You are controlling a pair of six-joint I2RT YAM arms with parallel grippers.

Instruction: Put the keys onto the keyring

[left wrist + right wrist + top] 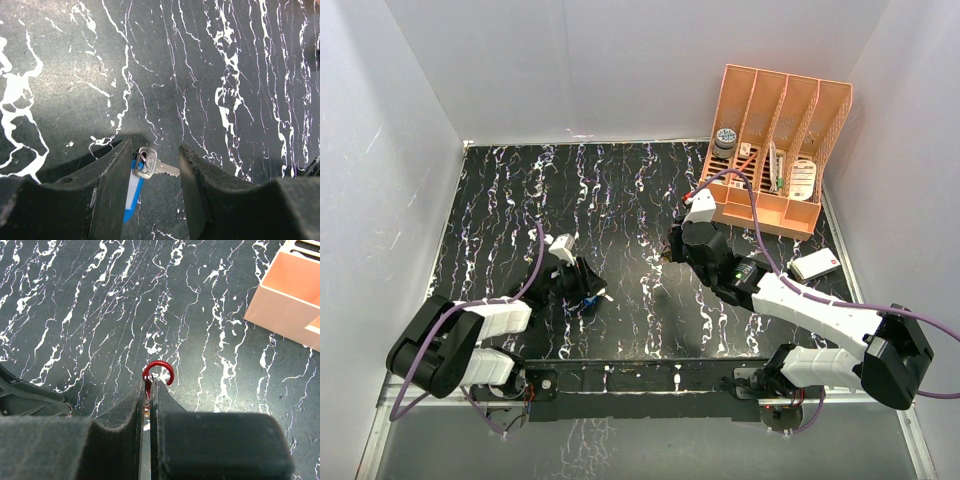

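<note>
Top external view: the left gripper (585, 289) is lowered over the left-centre of the black marbled table (620, 190), its tip angled toward the middle. A blue speck shows at the tip, too small to identify here. The right gripper (671, 248) sits right of centre, pointing left, well apart from the left gripper; its jaw state and contents cannot be resolved in this view. An orange slotted organiser (782, 130) stands at the far right corner. A flat white item (814, 265) lies near the right edge, just beside the right arm. Left wrist view: the jaws stand partly spread. One silver key (159, 168) spans the gap crosswise, its head near the finger on the view's left (112, 185) and its blade tip toward the opposite finger. The key lies on the table between the jaws. A blue and white piece lies on the table by the key's head, partly behind the first finger. Right wrist view: the jaws are pressed together and pinch the keyring (159, 364), a thin red wire loop. The upper arc of the loop protrudes beyond the fingertips; the lower part is hidden between the pads. The arc ends open at its lower right. A corner of the organiser appears at upper right, well apart from the keyring.
</note>
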